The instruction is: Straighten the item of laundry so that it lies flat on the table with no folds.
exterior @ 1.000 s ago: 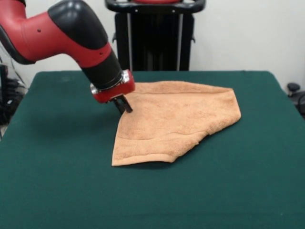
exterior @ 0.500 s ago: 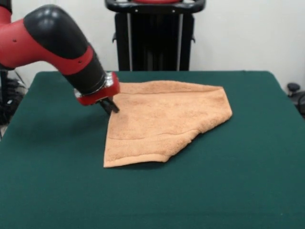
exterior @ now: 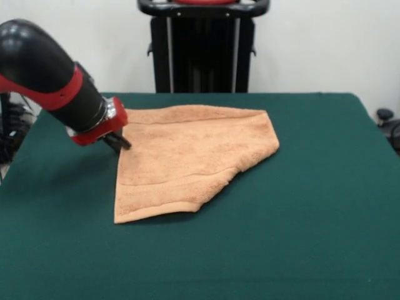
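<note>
The item of laundry [exterior: 187, 159], a light orange-tan terry towel, lies on the dark green table [exterior: 300, 237] left of centre. It forms an uneven four-cornered shape, with one part folded over itself along its right side and a ribbed band near the front edge. My gripper [exterior: 119, 142] comes in from the left on the red and black arm and is shut on the towel's left edge, low against the table.
A black stand [exterior: 203, 47] rises behind the table's far edge. Bare green cloth stretches to the right of the towel and in front of it.
My gripper has moved left across the table, dragging the towel with it. The whole towel has slid left by a good part of its width.
</note>
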Motion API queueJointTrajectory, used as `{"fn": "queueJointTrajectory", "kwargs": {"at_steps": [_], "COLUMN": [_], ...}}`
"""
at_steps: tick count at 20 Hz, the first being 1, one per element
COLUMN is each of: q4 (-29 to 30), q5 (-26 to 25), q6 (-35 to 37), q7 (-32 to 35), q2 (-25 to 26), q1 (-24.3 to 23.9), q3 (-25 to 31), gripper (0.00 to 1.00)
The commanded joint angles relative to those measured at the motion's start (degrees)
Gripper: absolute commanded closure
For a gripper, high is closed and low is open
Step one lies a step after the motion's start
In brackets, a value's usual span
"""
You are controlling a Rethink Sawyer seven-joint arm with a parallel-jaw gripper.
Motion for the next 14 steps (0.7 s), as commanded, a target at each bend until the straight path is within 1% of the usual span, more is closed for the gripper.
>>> {"fn": "queueJointTrajectory", "kwargs": {"at_steps": [1,2,3,4,5,6,7,9,10,14], "q4": [-12.45,-12.57,-10.32,-9.75,-10.68,-11.45,-10.64,-10.74,-9.26,1.0], "q5": [-1.41,-1.49,-1.3,-0.83,-0.29,-0.29,0.29,0.95,1.26,2.95], "q6": [3.23,3.93,2.49,3.57,5.64,7.63,7.26,9.5,9.01,3.33], "q7": [-22.59,-22.71,-21.73,-21.68,-22.02,-22.35,-22.06,-21.5,-20.55,-12.61], "q2": [2.9,1.92,-1.21,-2.87,-2.6,-3.61,-5.16,-5.34,-6.17,-10.54], "q1": [1.69,2.07,1.44,1.32,1.57,2.35,2.2,2.8,2.51,1.29], "q3": [1.79,1.71,2.45,2.54,2.2,2.1,2.98,2.55,2.54,2.57], "gripper": [1.0,1.0,1.0,1.0,1.0,1.0,1.0,1.0,1.0,1.0]}}
